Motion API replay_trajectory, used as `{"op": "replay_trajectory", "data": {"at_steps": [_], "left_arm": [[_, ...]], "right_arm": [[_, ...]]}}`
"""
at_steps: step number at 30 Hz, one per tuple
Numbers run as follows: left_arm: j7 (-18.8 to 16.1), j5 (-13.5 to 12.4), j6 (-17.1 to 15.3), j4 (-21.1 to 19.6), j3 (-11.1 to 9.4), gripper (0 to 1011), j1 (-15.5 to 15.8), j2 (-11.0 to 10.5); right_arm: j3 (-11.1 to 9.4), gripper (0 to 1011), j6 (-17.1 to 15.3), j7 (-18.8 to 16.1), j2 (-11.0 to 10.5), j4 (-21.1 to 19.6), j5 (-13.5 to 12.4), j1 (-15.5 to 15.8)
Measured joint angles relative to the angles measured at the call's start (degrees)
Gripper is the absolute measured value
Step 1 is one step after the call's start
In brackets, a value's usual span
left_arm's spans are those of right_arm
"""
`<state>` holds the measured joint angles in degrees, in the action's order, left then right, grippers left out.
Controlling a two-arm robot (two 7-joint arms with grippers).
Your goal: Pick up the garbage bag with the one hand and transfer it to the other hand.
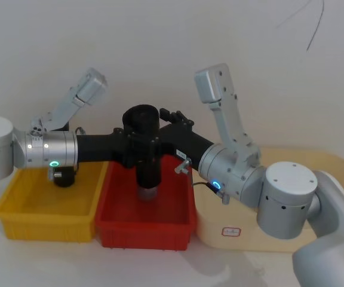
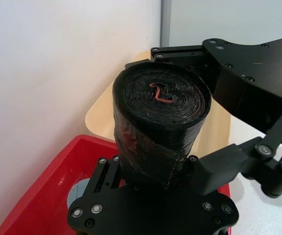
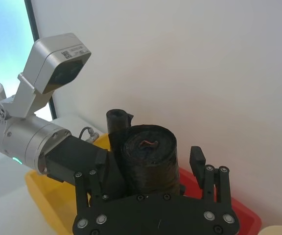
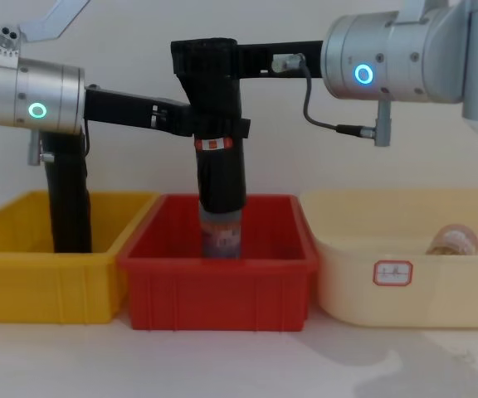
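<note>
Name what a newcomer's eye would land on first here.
The black cylindrical roll of garbage bags stands out, held upright over the red plastic bin by the left gripper clamped on its middle. The right gripper brackets the roll's top, one finger showing a gap from it. Another black roll stands in the yellow plastic bin.

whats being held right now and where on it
The left gripper holds the garbage bag upright around its middle, just above the label band. The right gripper is at its top end.
</note>
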<state>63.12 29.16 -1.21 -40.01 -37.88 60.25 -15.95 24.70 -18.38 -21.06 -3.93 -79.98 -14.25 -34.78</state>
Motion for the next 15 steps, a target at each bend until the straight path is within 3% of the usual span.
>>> {"op": "replay_trajectory", "data": {"at_steps": [15], "left_arm": [[-0.76,0.38,0.0,-0.53,-0.21,413,-0.21,-0.01]], "right_arm": [[0.87,1001,1.29,-0.29,0.92,3.25,-0.81,-1.85]]}}
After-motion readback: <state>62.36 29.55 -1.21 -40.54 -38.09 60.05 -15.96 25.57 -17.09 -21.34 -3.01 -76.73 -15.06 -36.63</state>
